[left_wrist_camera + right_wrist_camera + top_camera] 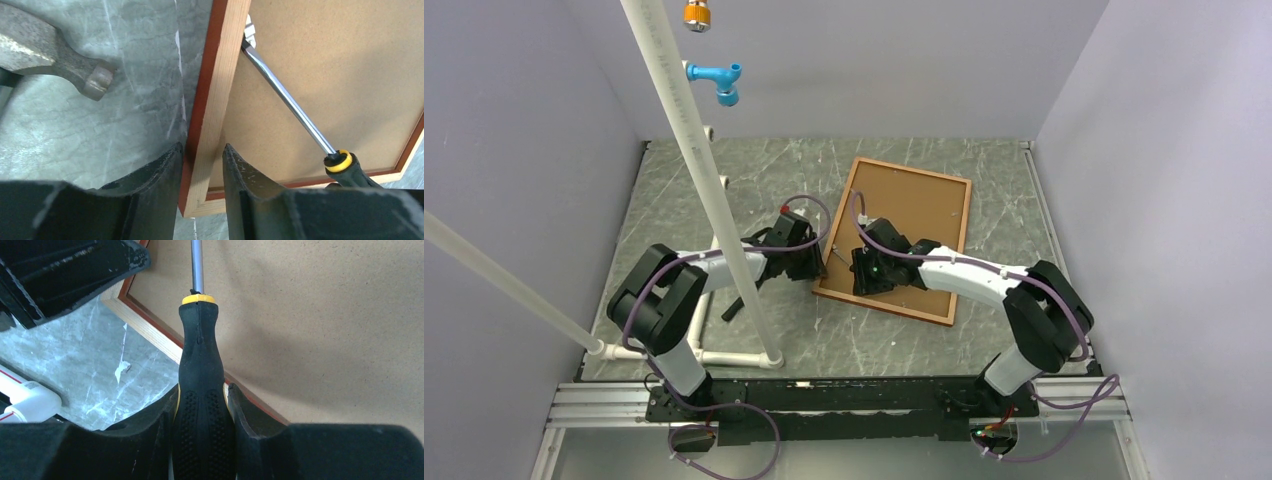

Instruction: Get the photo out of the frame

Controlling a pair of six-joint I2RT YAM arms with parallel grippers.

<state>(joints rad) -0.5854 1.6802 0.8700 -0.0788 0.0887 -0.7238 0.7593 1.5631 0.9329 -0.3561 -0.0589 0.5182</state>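
frame (914, 169) face-down, right of table (754, 190) centre, photo (924, 210) backing-up inside | left gripper (201, 150) straddles frame's left rail near corner | right gripper (202, 400) clamps screwdriver (200, 360), tip at that rail's inner edge

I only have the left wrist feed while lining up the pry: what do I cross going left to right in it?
Hammer → frame, its rail between the left gripper's open fingers → screwdriver.
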